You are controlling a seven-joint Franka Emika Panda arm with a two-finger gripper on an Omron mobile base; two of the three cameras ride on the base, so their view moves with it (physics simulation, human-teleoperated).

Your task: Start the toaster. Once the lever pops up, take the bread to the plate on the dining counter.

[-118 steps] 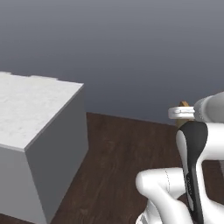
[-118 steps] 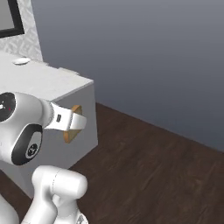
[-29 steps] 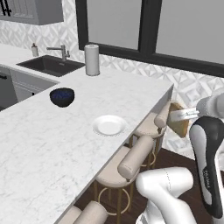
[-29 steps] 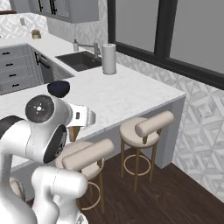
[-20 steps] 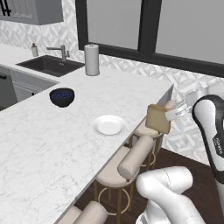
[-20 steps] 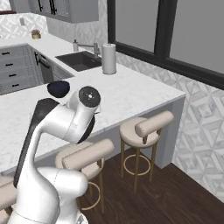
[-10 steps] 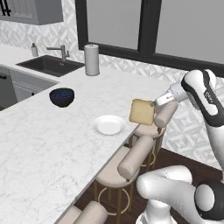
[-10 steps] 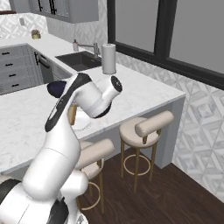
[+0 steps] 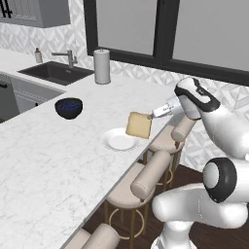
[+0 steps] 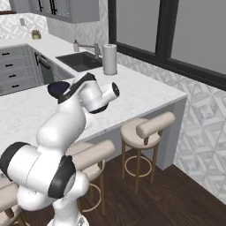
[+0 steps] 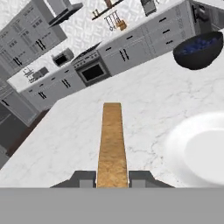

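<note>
- Left base view: the fingers [image 9: 151, 116] gripped the bread [image 9: 139, 125] by one edge. The slice hung on edge in the air over the counter [image 9: 58, 160], above the right rim of the plate [image 9: 119, 140]. A blue bowl [image 9: 68, 107] stood left of the plate, well apart. A paper towel roll [image 9: 102, 66] stood near the sink [image 9: 56, 72].
- Right base view: the arm [image 10: 84, 103] reached over the counter [image 10: 145, 92] and hid the bread. Stools [image 10: 143, 132] stood under the overhang.
- Hand view: the fingers [image 11: 112, 178] were narrow, clamping the bread [image 11: 112, 140], seen edge-on. The plate [image 11: 199, 151] lay to its right, the bowl [image 11: 199, 50] beyond.
</note>
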